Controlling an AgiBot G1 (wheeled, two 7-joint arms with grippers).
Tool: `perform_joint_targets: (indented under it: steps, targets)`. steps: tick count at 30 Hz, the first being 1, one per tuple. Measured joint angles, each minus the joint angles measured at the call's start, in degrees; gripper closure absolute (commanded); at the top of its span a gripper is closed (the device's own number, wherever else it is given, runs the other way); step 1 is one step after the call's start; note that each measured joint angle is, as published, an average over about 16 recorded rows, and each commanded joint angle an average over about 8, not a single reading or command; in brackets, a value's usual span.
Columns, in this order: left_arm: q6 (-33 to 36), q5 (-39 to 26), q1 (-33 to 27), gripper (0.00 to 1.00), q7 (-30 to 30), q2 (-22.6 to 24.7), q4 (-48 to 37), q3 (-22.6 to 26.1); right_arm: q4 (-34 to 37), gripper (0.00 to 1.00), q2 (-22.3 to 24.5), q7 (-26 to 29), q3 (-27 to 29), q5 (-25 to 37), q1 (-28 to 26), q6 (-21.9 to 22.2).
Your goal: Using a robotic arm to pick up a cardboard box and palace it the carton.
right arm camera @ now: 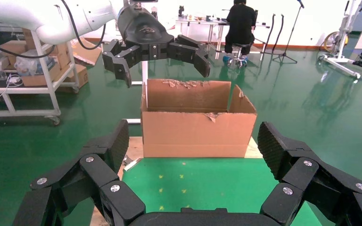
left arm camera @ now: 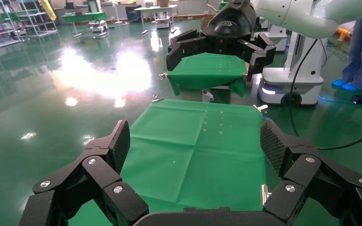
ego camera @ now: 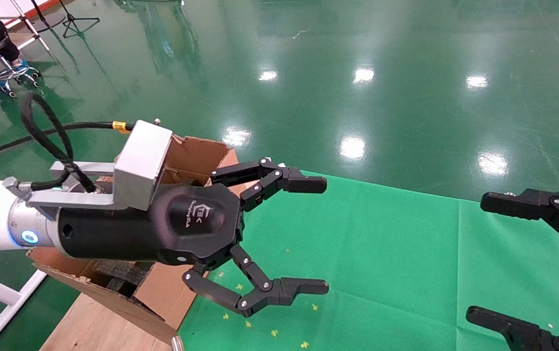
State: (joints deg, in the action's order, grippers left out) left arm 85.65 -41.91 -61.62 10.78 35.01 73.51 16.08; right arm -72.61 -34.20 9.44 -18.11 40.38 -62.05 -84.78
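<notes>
Head view: the white robotic arm with silver wrist and blue light ring enters from the left, and its black linked-finger left pincer (ego camera: 325,236) hangs above the near-left part of the green cloth-covered desk (ego camera: 406,253), spread wide with nothing between its fingers. A grey box-shaped camera mount (ego camera: 142,163) sits on top of the wrist, with a black cable looping off to the left. Behind and below this arm stands the large brown corrugated carton (ego camera: 196,153), flaps up, at the left end of the desk; dark foam shows inside near its lower edge. The all-black right pincer (ego camera: 476,258) shows at the right edge, also released, held over the right part of the cloth. Small yellow scraps (ego camera: 274,333) lie on the cloth near its front edge. The small cardboard box is not visible here.

Left wrist view: the left pincer (left arm camera: 195,141) is released, fingers wide apart, green cloth beneath. Opposite it, farther off, the right pincer (left arm camera: 219,59) faces it, open.

Right wrist view: the right pincer (right arm camera: 193,139) is released over the green cloth. The carton (right arm camera: 195,132) stands at the far end of the desk, its upper edges ragged. The left pincer (right arm camera: 162,70) hovers high above the green cloth, empty. The small cardboard box cannot be seen in any view.
</notes>
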Motion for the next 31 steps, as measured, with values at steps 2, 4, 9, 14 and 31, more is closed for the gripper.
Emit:
perform_joint_targets:
  steps: [2,4,9,14,31]
  targets:
    - [0.0,0.0,0.0,0.0,0.0,0.0,0.0,0.0,0.0,0.0,0.0,0.0,0.0,0.0,0.0,0.0]
    - [0.0,0.0,0.0,0.0,0.0,0.0,0.0,0.0,0.0,0.0,0.0,0.0,0.0,0.0,0.0,0.0]
    - [0.0,0.0,0.0,0.0,0.0,0.0,0.0,0.0,0.0,0.0,0.0,0.0,0.0,0.0,0.0,0.0]
    - [0.0,0.0,0.0,0.0,0.0,0.0,0.0,0.0,0.0,0.0,0.0,0.0,0.0,0.0,0.0,0.0]
    - [0.0,0.02,0.0,0.0,0.0,0.0,0.0,0.0,0.0,0.0,0.0,0.0,0.0,0.0,0.0,0.0]
